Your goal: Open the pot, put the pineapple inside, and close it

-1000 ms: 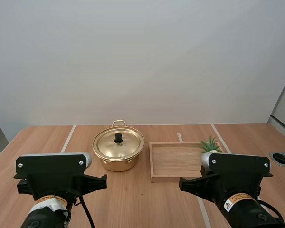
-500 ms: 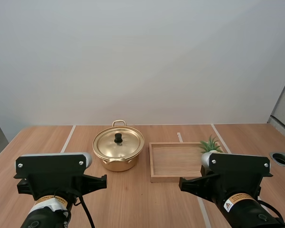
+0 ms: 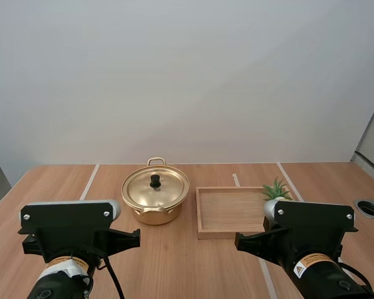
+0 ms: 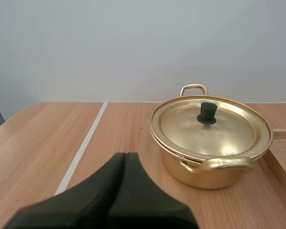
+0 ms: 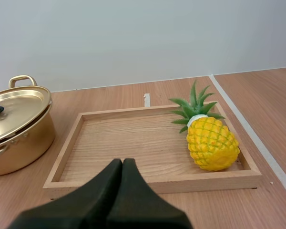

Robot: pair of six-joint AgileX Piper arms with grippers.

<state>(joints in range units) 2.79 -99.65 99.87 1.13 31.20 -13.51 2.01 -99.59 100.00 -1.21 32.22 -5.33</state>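
High view: round brass-coloured pot, shiny lid on, black knob. Shallow rectangular wooden tray just beside it on wood-grain surface. Pineapple, yellow, scaly, spiky green crown, lies in tray. Left tool closed, empty, short of pot. Right tool closed, empty, short of tray. Nothing moved since earlier frame.

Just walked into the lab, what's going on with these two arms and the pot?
Nothing is being handled yet. The left gripper and right gripper are both shut on nothing, short of the objects. The pot sits on the table with its lid on; the pineapple lies in the wooden tray beside it.
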